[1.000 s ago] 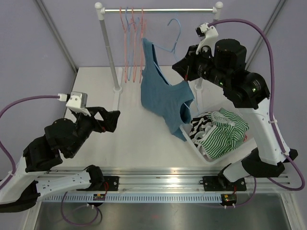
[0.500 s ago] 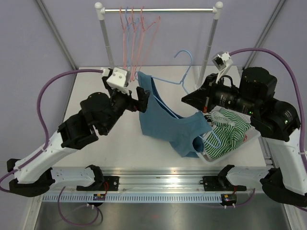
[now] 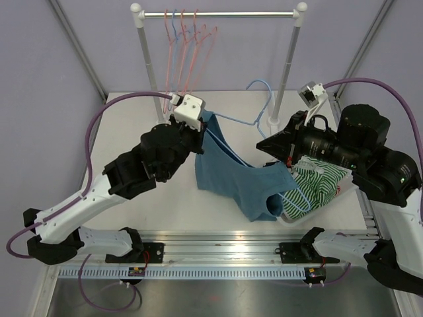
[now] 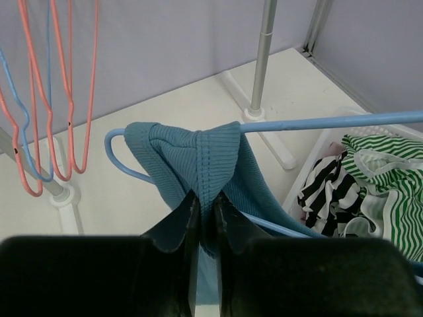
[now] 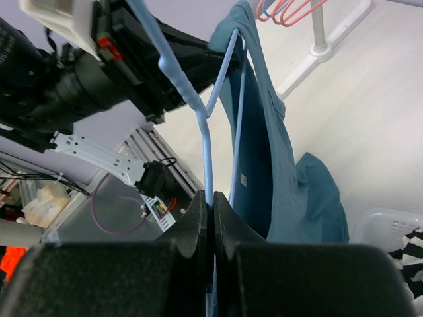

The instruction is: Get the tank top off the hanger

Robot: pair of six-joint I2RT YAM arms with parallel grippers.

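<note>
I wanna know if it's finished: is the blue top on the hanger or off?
On. The tank top's strap wraps the blue hanger's end, pinched by the left gripper; the right gripper holds the hanger.

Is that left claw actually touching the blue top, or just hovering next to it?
Touching. In the left wrist view the left gripper is pinched on the ribbed strap edge of the tank top, with fabric squeezed between its jaws and no gap.

- Lilac walls point(image 3: 39, 99) close in the back and both sides, evenly lit.
- A white desk point(image 3: 172, 212) carries a metal clothes rail point(image 3: 218, 14) on two uprights with white knobs.
- Pink hangers point(image 3: 192, 46) hang from it.
- A grey slotted rail point(image 3: 218, 247) runs along the near edge.
</note>
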